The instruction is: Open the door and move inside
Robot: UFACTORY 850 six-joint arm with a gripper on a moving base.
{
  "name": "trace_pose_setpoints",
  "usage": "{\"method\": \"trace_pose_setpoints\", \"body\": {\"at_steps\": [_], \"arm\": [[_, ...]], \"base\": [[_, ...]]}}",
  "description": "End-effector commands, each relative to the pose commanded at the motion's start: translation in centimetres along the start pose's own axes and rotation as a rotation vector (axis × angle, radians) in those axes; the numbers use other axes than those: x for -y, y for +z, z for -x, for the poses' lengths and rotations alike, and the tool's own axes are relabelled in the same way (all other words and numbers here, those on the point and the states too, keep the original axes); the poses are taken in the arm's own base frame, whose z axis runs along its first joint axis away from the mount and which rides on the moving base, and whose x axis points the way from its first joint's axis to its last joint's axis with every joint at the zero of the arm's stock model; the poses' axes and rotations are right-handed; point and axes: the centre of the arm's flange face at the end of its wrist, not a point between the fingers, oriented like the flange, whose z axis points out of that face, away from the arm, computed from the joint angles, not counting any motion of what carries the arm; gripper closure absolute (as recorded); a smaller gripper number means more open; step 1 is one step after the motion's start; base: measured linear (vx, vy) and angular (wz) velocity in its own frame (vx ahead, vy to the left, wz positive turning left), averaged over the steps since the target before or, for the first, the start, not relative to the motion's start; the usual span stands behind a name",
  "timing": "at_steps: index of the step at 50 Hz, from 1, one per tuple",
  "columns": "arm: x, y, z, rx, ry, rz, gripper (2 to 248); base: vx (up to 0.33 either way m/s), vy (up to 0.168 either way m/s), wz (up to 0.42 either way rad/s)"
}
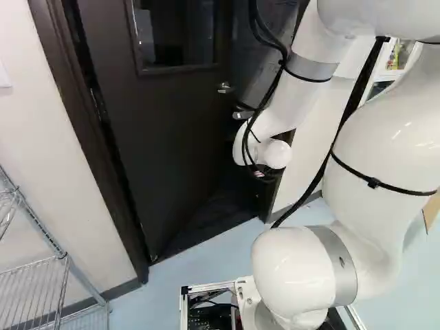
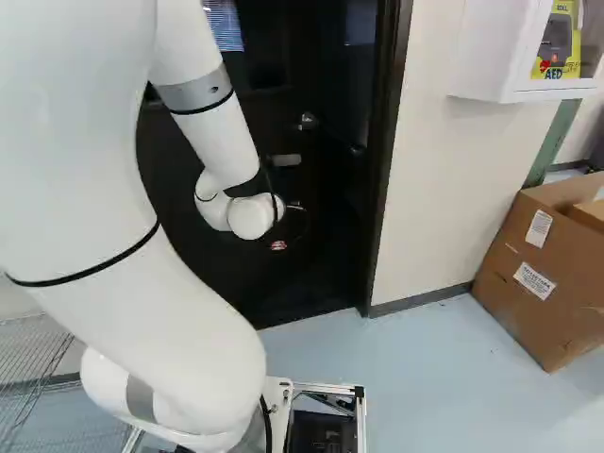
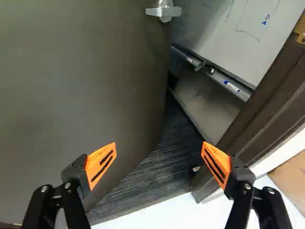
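Door point(image 1: 172, 151) stands partly open in the left base view, swung away into the room past it. The white arm point(image 1: 302, 103) reaches out in front of the door. The wire rack point(image 1: 67, 256) is outside, on the door's hinge side. The door looks big, hard and heavy, so I think it will move slowly and may try to swing back.

In the right base view, the shiny handle point(image 2: 307, 121) is on the door, near the edge that swings. The door frame point(image 2: 382, 170) is beside that edge, and the brown box point(image 2: 547, 274) is outside, well apart from the door.

In the wrist view, the gripper point(image 3: 158, 155) has its orange pads point(image 3: 101, 164) wide apart with nothing held. The handle is ahead of it, and the gap by the door shows the whiteboard point(image 3: 228, 38). The handle looks smooth and could slip if pinched. Since the door is already ajar, a flat push near the handle should be easiest. Pushing near the hinges would be hard work.
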Motion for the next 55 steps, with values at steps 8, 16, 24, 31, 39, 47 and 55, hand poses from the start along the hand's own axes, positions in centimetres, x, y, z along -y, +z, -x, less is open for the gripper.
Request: {"method": "trace_pose_setpoints", "body": {"at_steps": [8,16,24,31,39,47,55], "arm": [[0.0,0.0,0.0,0.0,0.0,0.0,3],[0.0,0.0,0.0,0.0,0.0,0.0,3],[0.0,0.0,0.0,0.0,0.0,0.0,3],[0.0,0.0,0.0,0.0,0.0,0.0,3],[0.0,0.0,0.0,0.0,0.0,0.0,3],[0.0,0.0,0.0,0.0,0.0,0.0,3],[0.0,0.0,0.0,0.0,0.0,0.0,3]], "base": [[0.15,0.071,-0.224],[0.158,0.064,-0.262],[0.153,0.063,-0.265],[0.154,0.063,-0.291],[0.148,0.068,-0.291],[0.128,0.076,-0.299],[0.108,0.079,-0.259]]}}
